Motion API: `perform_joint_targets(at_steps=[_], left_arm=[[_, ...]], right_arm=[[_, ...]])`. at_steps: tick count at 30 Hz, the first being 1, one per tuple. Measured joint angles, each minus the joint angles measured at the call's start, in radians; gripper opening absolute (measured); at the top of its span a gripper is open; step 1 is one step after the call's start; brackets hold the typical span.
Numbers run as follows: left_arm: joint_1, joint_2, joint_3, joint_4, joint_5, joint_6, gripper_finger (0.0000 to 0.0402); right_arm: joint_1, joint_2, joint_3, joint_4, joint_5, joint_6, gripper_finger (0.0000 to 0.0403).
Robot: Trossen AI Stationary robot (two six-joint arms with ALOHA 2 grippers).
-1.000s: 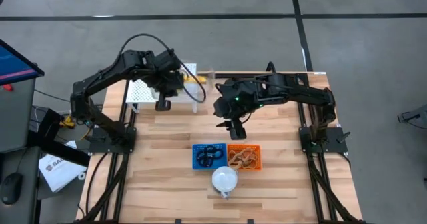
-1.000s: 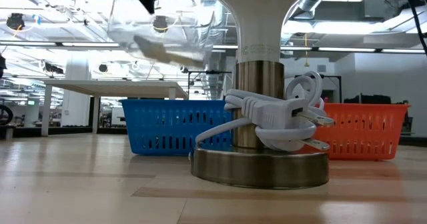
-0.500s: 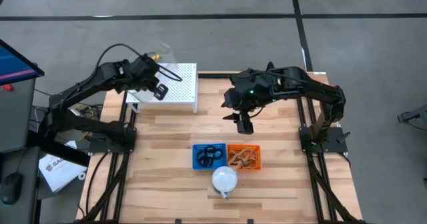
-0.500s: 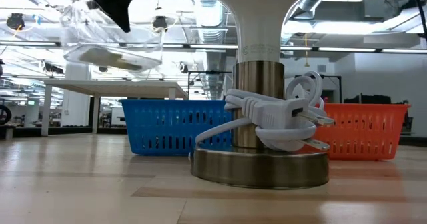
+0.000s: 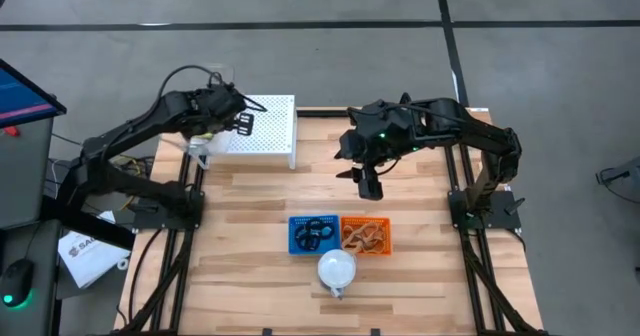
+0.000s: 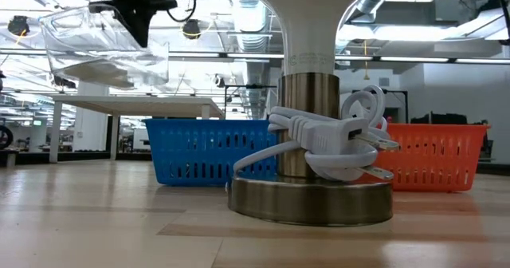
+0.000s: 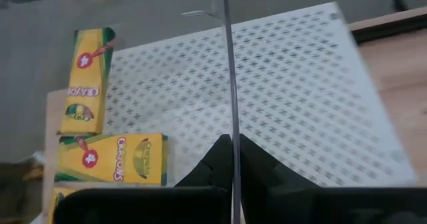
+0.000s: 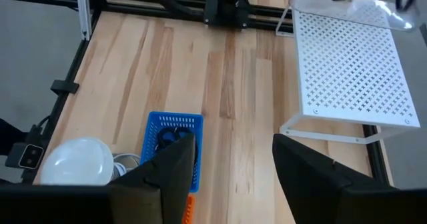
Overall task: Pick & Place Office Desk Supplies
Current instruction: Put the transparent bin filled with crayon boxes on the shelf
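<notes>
My left gripper is shut on a clear plastic bin, held in the air over the left end of a white perforated shelf. Yellow crayon boxes show beside the bin's wall and seem to lie inside it. My right gripper hangs open above the table's middle, with nothing between its fingers. Black rings lie in a blue basket. Tan rubber bands lie in an orange basket. My left gripper pinches the clear bin's thin upright wall near its rim, one finger on either side. It comes from above, slanting down. The bin hangs below the fingers, lifted clear and nearly level.
A white dome lamp with a coiled white cord stands near the front edge, just before the two baskets. The shelf takes up the table's far left corner. Bare wood lies between shelf and baskets.
My left gripper has carried the clear bin toward the table's left edge, from past the shelf's right end to its left end, and has rolled its wrist. The bin, tipped before, now hangs nearly level. My right gripper has drawn back slightly toward the right and up.
</notes>
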Motion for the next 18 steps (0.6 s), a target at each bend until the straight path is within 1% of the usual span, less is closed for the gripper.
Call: perform_joint_targets(at_steps=[9,16,18], left_arm=[[0.076,0.096,0.018,-0.046,0.001,-0.059,0.0],[0.11,0.098,0.036,-0.114,-0.016,-0.133,0.0],[0.111,0.099,0.036,-0.112,-0.018,-0.136,0.0]], right_arm=[[0.0,0.0,0.0,0.0,-0.002,0.002,0.0198],[0.0,0.0,0.0,0.0,-0.003,0.003,0.0198],[0.0,0.0,0.0,0.0,-0.004,-0.004,0.0198]])
